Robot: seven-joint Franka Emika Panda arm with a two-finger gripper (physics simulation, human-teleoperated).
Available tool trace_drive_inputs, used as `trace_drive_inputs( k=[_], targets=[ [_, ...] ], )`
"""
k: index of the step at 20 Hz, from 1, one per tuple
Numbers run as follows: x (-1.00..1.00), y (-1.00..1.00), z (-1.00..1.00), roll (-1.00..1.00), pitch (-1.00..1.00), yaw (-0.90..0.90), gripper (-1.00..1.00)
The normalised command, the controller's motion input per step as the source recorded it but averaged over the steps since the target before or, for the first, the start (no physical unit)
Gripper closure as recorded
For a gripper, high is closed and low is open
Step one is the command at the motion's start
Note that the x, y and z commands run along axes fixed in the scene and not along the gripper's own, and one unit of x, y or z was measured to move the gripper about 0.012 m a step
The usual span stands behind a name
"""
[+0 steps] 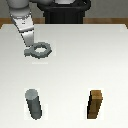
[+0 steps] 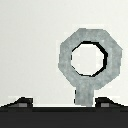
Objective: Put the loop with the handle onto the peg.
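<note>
Ring with the handle (image 1: 42,49) lies flat on the white tabletop (image 1: 75,65) toward the far edge at the exterior view's left, its round hole open and its stubby handle pointing at the end effector (image 1: 28,47), whose spread fingers (image 2: 21,103) flank the handle in the wrist view without touching it. Near the front edge, the upright dark grey peg (image 1: 34,104) stands well apart from the ring, with a brown wooden block (image 1: 96,104) at the exterior view's right.
</note>
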Motion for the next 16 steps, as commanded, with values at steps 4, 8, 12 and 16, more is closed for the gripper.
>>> trace_drive_inputs(
  k=[4,8,12,16],
  targets=[
    [0.0,0.0,0.0,0.0,0.0,0.0,-1.0],
    [0.0,0.0,0.0,0.0,0.0,-0.04,-1.0],
    [0.0,0.0,0.0,0.0,0.0,-0.75,-1.0],
    [0.0,0.0,0.0,0.0,0.0,-0.85,-1.0]
  ],
)
